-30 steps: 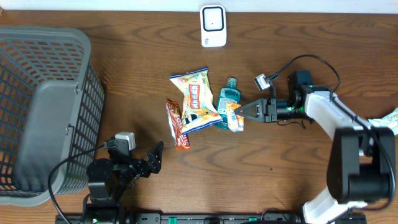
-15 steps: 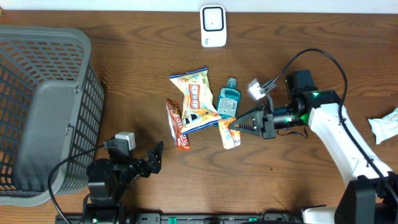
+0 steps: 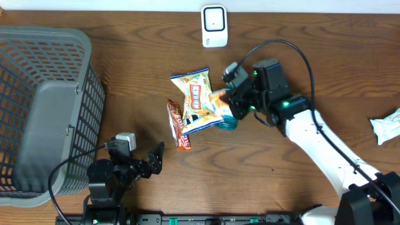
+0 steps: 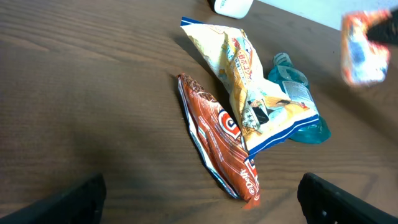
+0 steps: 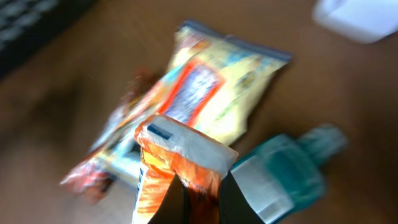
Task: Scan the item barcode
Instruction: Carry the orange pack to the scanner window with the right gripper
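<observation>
Right tool (image 5: 196, 190) was clamped on the orange packet (image 5: 177, 155), held above the yellow chip bag (image 3: 195, 94) and teal bottle (image 5: 286, 177). Left tool (image 3: 155, 156) had fingers wide apart, empty, at the tabletop (image 3: 281, 181) front near the basket (image 3: 37, 106).

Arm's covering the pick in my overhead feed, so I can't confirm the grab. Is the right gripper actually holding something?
Observer: Yes. The right wrist view shows the right gripper shut on an orange snack packet, pinched at its lower end.
Operator: Off the table or dragging?
Observer: The left wrist view has it high in frame, beyond the yellow chip bag. It looks lifted off the wood, though it is blurred.
Operator: Barcode showing?
Observer: Can't tell. The right wrist view shows only a white end flap with a small blue mark, too blurred to read.
</observation>
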Controlling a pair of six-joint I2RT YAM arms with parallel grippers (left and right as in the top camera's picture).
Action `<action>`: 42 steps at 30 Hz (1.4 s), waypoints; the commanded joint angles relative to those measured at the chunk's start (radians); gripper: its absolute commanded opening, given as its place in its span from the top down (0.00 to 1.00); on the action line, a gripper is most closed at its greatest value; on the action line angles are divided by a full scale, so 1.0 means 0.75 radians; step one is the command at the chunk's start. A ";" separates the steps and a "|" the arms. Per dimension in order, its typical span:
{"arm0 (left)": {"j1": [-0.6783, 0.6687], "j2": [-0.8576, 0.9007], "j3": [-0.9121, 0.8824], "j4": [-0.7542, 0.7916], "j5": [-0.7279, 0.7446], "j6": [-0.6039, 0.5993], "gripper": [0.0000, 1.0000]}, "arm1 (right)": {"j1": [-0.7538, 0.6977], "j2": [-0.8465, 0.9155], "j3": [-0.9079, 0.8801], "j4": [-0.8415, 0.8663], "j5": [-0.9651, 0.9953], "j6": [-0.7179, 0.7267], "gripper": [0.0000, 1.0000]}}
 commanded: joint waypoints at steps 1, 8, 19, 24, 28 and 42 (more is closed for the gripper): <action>-0.005 -0.001 -0.020 -0.033 0.014 -0.012 0.01 | 0.022 0.038 0.029 0.090 0.378 0.010 0.99; -0.005 -0.001 -0.020 -0.033 0.014 -0.012 0.02 | 0.020 0.315 0.318 0.197 0.571 -0.186 0.99; -0.005 -0.001 -0.020 -0.033 0.014 -0.012 0.02 | 0.023 0.909 1.059 0.177 0.971 -0.517 0.99; -0.005 -0.001 -0.020 -0.033 0.014 -0.012 0.02 | 0.033 1.165 1.366 0.203 1.058 -0.630 0.99; -0.005 -0.001 -0.020 -0.033 0.014 -0.012 0.02 | 0.052 1.303 1.497 0.304 1.190 -0.764 0.99; -0.005 -0.001 -0.020 -0.033 0.014 -0.012 0.01 | 0.134 1.401 1.578 0.410 1.441 -0.823 0.99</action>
